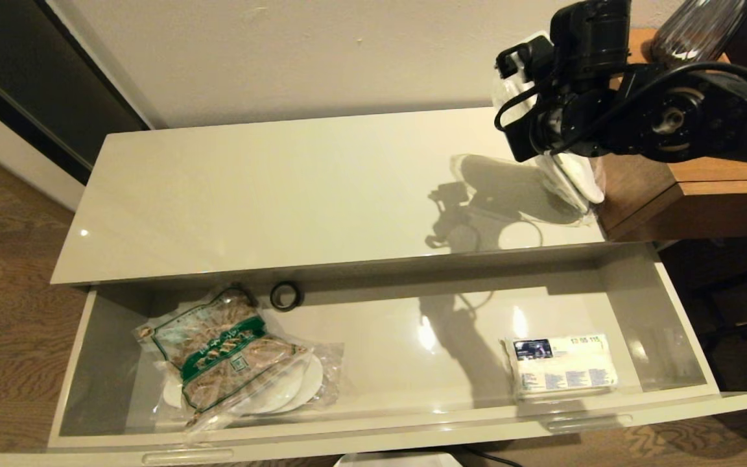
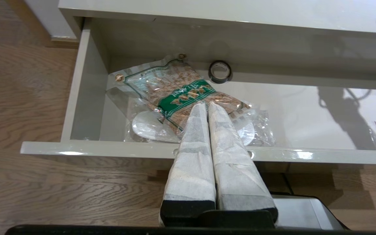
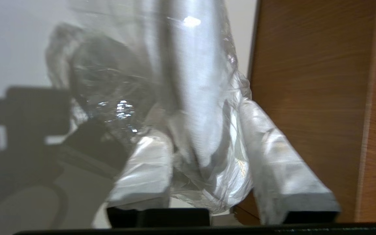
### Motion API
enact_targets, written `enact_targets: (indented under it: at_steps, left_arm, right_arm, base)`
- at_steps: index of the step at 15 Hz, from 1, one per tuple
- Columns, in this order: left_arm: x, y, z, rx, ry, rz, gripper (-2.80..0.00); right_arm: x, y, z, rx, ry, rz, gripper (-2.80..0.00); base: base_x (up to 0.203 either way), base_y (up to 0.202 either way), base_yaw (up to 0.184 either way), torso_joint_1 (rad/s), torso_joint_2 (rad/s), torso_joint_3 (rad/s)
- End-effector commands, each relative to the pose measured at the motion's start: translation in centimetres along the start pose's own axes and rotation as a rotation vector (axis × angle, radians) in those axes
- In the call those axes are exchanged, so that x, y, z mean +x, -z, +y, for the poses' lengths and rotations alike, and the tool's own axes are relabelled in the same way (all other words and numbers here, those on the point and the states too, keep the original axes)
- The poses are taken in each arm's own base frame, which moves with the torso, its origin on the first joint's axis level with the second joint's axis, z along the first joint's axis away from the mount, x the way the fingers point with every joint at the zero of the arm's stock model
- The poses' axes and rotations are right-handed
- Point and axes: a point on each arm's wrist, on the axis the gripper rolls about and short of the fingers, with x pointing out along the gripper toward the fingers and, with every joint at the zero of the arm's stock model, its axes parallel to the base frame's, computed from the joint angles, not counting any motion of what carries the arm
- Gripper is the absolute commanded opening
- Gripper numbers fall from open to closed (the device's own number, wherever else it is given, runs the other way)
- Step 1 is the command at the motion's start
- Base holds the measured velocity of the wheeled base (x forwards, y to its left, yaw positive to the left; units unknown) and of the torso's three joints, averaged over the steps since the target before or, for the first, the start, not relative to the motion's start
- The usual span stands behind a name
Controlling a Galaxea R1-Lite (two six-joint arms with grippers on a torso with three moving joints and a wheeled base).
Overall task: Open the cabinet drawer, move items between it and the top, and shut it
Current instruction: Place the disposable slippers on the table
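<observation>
The cabinet drawer (image 1: pixel 373 431) stands pulled far out. At its left end the bag of tan food with a green-and-white label (image 1: pixel 224 350) (image 2: pixel 175 88) lies on a clear-wrapped pair of white slippers (image 1: pixel 289 389) (image 2: pixel 145 127). My left gripper (image 2: pixel 206 103) is shut and empty, hovering over the drawer's front wall (image 2: pixel 109 148) and pointing at the bag. At the far right end of the top (image 1: pixel 283 188), my right gripper (image 1: pixel 561 155) (image 3: pixel 201 120) is shut on a second clear-wrapped slipper pack (image 1: pixel 574 175) (image 3: pixel 191 81). It hangs on edge beside the wooden block, its lower end near the top.
A small black ring (image 1: pixel 285 295) (image 2: pixel 220 71) lies at the drawer's back wall. A white tissue pack with a dark blue label (image 1: pixel 561 366) sits in the right part. The taller brown wooden block (image 1: pixel 704 194) (image 3: pixel 305 81) borders the top on the right and carries a dark ribbed vessel (image 1: pixel 698 26).
</observation>
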Motion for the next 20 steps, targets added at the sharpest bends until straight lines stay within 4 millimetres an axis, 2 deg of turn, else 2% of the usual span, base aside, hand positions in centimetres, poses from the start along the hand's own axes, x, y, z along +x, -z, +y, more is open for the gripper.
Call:
enact_targets:
  at_steps: [1,5,8,11,14,18,19,20]
  left_arm:
    - [0.0,0.0,0.0,-0.001,-0.001,0.000,-2.80]
    - [0.0,0.0,0.0,-0.001,-0.001,0.000,-2.80]
    - [0.0,0.0,0.0,-0.001,0.000,0.000,-2.80]
    - [0.0,0.0,0.0,-0.001,-0.002,0.000,-2.80]
    - [0.0,0.0,0.0,-0.001,0.000,0.000,-2.80]
    - [0.0,0.0,0.0,-0.001,-0.001,0.000,-2.80]
    - [0.0,0.0,0.0,-0.001,-0.001,0.001,-2.80]
    - [0.0,0.0,0.0,-0.001,0.000,0.000,-2.80]
  right_arm:
    - [1.1,0.8,1.3,-0.027,-0.010,0.028,0.00]
    - [0.8,1.0,1.3,-0.031,-0.017,0.038,0.00]
    - [0.1,1.6,2.1,-0.051,-0.042,0.054,0.00]
    - [-1.5,1.6,2.6,-0.070,-0.076,0.051,0.00]
    - [-3.8,3.4,3.5,-0.108,-0.131,0.089,0.00]
    - [-4.5,2.8,3.3,-0.078,-0.112,0.072,0.00]
    - [-5.3,2.8,2.8,-0.076,-0.096,0.072,0.00]
    - [-6.2,3.2,2.3,-0.086,-0.098,0.082,-2.80]
  base:
    - [0.000,0.000,0.000,0.000,0.00,0.000]
    - [0.000,0.000,0.000,0.000,0.00,0.000]
    - [0.000,0.000,0.000,0.000,0.00,0.000]
    - [0.000,0.000,0.000,0.000,0.00,0.000]
    - [0.000,0.000,0.000,0.000,0.00,0.000]
    - [0.000,0.000,0.000,0.000,0.00,0.000]
    - [0.000,0.000,0.000,0.000,0.00,0.000]
    - [0.000,0.000,0.000,0.000,0.00,0.000]
